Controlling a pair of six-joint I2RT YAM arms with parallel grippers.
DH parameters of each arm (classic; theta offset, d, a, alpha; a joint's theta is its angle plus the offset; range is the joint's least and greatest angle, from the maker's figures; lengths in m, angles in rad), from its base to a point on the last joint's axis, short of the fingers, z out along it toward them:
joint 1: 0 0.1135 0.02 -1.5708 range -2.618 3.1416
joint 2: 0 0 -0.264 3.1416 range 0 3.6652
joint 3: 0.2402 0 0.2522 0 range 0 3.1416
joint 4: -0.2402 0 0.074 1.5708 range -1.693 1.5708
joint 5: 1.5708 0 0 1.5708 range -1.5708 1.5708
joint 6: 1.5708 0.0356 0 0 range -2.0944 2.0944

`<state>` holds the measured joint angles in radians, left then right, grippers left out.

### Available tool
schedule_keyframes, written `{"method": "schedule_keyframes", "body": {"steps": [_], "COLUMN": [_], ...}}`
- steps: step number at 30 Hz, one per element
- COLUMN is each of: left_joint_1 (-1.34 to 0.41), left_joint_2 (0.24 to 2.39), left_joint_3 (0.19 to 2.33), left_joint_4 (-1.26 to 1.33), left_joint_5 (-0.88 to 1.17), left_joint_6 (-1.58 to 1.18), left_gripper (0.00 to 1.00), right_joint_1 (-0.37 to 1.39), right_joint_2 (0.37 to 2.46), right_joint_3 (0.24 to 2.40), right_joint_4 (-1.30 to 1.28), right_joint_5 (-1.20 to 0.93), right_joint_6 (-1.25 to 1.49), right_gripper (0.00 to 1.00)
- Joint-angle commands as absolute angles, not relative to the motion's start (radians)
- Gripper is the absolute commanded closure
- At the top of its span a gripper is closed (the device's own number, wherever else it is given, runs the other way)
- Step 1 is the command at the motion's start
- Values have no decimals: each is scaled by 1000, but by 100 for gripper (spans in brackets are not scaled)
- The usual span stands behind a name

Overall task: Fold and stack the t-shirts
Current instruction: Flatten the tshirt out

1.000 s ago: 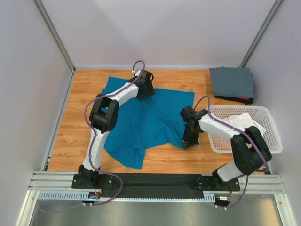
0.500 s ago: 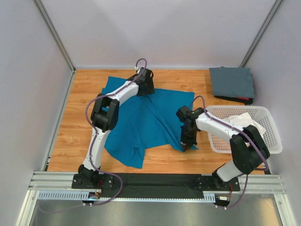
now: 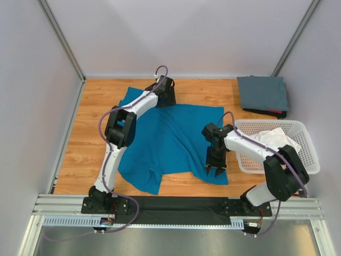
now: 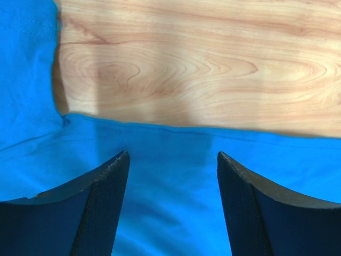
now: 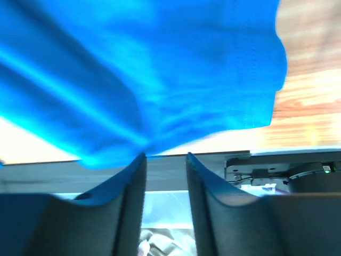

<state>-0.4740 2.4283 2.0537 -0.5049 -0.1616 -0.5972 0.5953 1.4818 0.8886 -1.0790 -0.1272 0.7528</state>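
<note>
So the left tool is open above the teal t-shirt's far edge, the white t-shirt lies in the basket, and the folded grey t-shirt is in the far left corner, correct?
No: the top external view shows the folded grey t-shirt in the far right corner, not the left. The rest holds: left tool open above the teal t-shirt, white t-shirt in the basket.

A bright teal-blue cloth t-shirt (image 3: 165, 141) is lying spread open and wrinkled across the middle of the table, its near right corner gathering into folds. A slate grey t-shirt (image 3: 262, 93) is sitting folded square at the far right. A white t-shirt (image 3: 274, 138) is lying crumpled at the right.
</note>
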Motion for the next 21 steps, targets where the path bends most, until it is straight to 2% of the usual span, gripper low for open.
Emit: {"method": "schedule_keyframes", "body": {"steps": [1,4,8,13,16,21], "left_joint_1": [-466,-466,-466,-466,-466,-500], "left_joint_2": [2304,2217,2035,1832,1737,1603], "left_joint_3": [2039,2046,1969,1740,1596,1379], "left_joint_4": [-483,-501,-528,-541,-564,-598], "left_joint_5": [-167,-163,-172,-120,-65,43], "left_joint_6": [-507,-445,-433,-508,-528,-538], "left_gripper": [26,22,16,13,14,18], "right_joint_1": [598,582,522,379,333,331], "right_joint_2": [1473,1494,1509,1488,1560,1724], "right_joint_3": [1027,1135,1354,1292,1282,1403], "right_joint_4": [-1091,-1144,-1171,-915,-728,-680], "right_joint_5": [-112,-72,93,75,130,169], "right_joint_6": [709,649,650,715,712,658], "right_gripper": [56,47,47,48,50,54]}}
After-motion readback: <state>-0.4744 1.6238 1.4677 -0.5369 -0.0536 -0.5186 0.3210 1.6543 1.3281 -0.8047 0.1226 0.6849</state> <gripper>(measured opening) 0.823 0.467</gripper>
